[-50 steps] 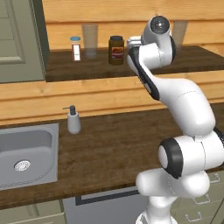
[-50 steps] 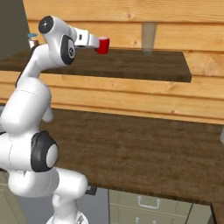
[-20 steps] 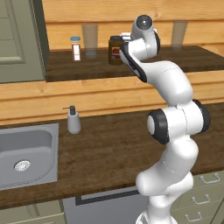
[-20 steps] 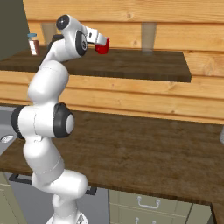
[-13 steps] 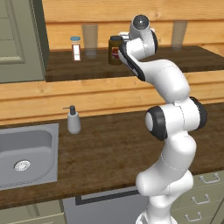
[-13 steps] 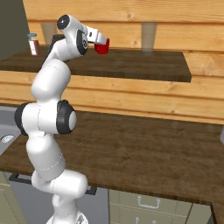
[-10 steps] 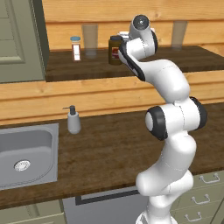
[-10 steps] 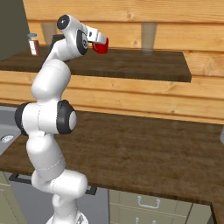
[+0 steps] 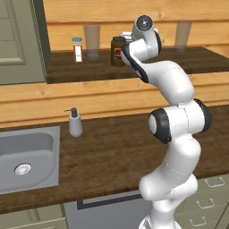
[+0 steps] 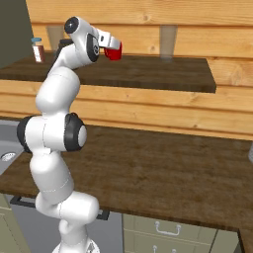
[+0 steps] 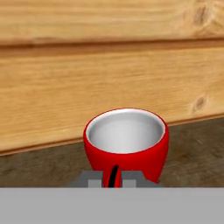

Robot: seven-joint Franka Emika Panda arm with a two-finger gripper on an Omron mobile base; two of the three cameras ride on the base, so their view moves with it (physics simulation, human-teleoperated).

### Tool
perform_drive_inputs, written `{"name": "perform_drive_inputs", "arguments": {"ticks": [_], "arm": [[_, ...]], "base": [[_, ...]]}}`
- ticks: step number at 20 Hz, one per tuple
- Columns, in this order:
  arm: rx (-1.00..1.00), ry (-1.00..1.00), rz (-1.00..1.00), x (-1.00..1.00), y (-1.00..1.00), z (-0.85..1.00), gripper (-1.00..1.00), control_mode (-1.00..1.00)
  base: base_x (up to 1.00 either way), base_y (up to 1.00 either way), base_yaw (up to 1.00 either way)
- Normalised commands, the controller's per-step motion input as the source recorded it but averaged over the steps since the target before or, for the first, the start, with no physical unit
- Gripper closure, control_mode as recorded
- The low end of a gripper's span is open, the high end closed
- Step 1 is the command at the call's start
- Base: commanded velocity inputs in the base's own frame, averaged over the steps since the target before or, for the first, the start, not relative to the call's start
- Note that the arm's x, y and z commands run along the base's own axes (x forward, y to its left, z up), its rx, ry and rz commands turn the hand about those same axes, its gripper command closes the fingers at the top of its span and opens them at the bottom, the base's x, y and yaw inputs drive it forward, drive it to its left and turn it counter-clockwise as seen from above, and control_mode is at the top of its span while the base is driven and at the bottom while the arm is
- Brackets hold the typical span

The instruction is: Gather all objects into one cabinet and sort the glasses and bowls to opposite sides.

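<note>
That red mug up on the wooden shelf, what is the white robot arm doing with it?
The arm is reaching up to the dark wooden shelf, and its end effector has shut on the red mug, seemingly by its handle. The mug looks to sit on the shelf close to the wood-plank back wall, not clearly lifted yet. Further along the shelf stand a dark jar, a small bottle and a glass. Below are the counter, a sink and a soap dispenser.

1. The red mug (image 11: 126, 142) is glossy, with a pale grey-white inside, and stands upright.
2. It sits on the dark wooden shelf (image 10: 148, 74), close to the plank wall behind it.
3. The cabinet (image 9: 20, 42) is olive-grey, at the shelf's left end.
</note>
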Motion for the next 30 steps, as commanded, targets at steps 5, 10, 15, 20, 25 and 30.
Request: {"name": "perform_drive_inputs", "arguments": {"ticks": [5,10,15,20,25,30], "arm": [[0.04,0.07,0.00,-0.38,-0.13,0.02,1.00,-1.00],[0.08,0.06,0.00,-0.40,-0.08,0.27,1.00,-1.00],[0.06,0.00,0.00,-0.56,-0.05,0.17,1.00,-1.00],[0.03,0.00,0.00,-0.96,-0.01,0.05,1.00,-1.00],[0.02,-0.03,0.00,-1.00,0.00,0.05,1.00,-1.00],[0.00,-0.15,0.00,-1.00,0.00,0.00,1.00,-1.00]], "base": [[0.00,0.00,0.00],[0.00,0.00,0.00],[0.00,0.00,0.00],[0.00,0.00,0.00],[0.00,0.00,0.00],[0.00,0.00,0.00]]}}
